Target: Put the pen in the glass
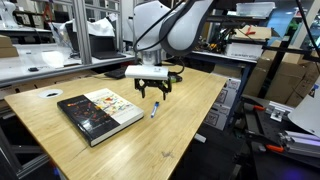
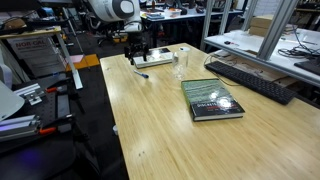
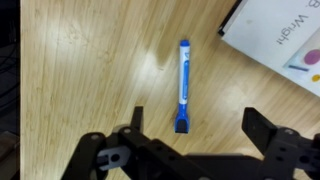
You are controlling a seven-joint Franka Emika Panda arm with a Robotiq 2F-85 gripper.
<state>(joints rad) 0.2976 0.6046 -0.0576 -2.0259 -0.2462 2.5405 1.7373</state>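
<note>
My hand (image 3: 193,114) hangs just above the wooden surface (image 3: 80,60), fingers (image 3: 136,118) spread wide apart and holding nothing. The pen (image 3: 183,85), blue with a whitish barrel, lies flat on the surface, running from 6 to 12 o'clock in the wrist view. Its blue lower end lies below my fingers and touches neither. Further out, at about 2 o'clock from the pen, the corner of a book (image 3: 275,35) lies flat, apart from the pen. In an exterior view the clear glass (image 2: 181,66) stands upright on the surface, near my hand at its 3 o'clock, with nothing inside that I can make out.
</note>
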